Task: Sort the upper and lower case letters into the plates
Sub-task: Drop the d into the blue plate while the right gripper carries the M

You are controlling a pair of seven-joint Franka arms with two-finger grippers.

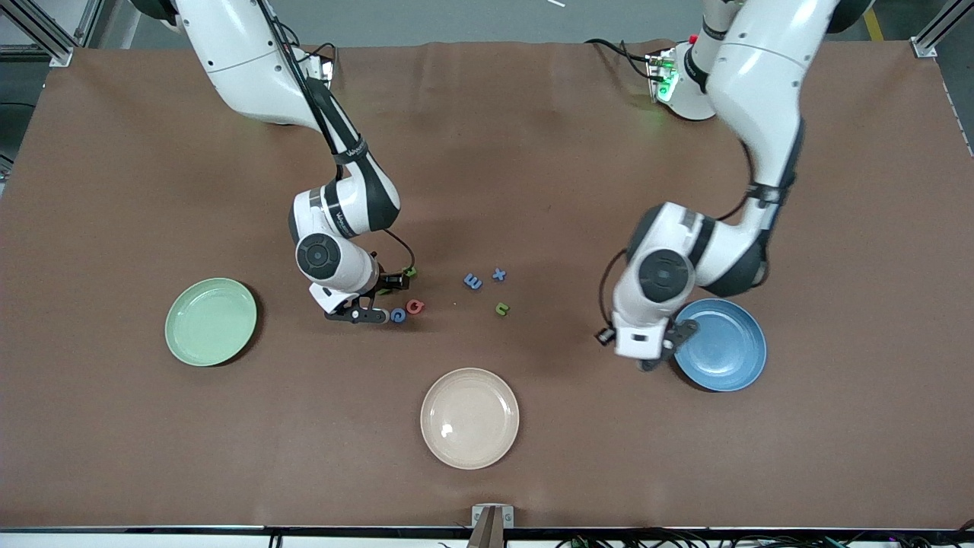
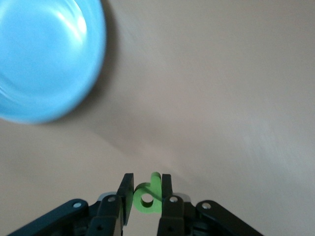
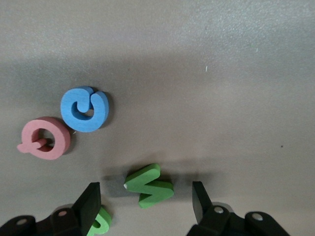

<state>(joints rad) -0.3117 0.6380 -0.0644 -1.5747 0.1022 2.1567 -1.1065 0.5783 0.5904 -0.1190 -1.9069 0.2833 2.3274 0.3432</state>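
Note:
My left gripper [image 1: 660, 352] is beside the rim of the blue plate [image 1: 727, 346], a little above the table. In the left wrist view it [image 2: 147, 182] is shut on a small green letter [image 2: 147, 200], with the blue plate [image 2: 44, 59] off to one side. My right gripper [image 1: 379, 299] is low over the table in a cluster of letters. In the right wrist view it [image 3: 146, 186] is open, its fingers on either side of a green zigzag letter [image 3: 149, 186]. A blue letter [image 3: 84, 109], a red Q [image 3: 44, 138] and another green letter [image 3: 101, 222] lie close by. The mint plate [image 1: 211, 321] holds nothing.
A blue E [image 1: 472, 281], a blue x [image 1: 498, 274] and a green letter [image 1: 501, 308] lie mid-table. Another green letter [image 1: 411, 271] lies by my right gripper. A cream-beige plate [image 1: 469, 417] sits nearer to the front camera.

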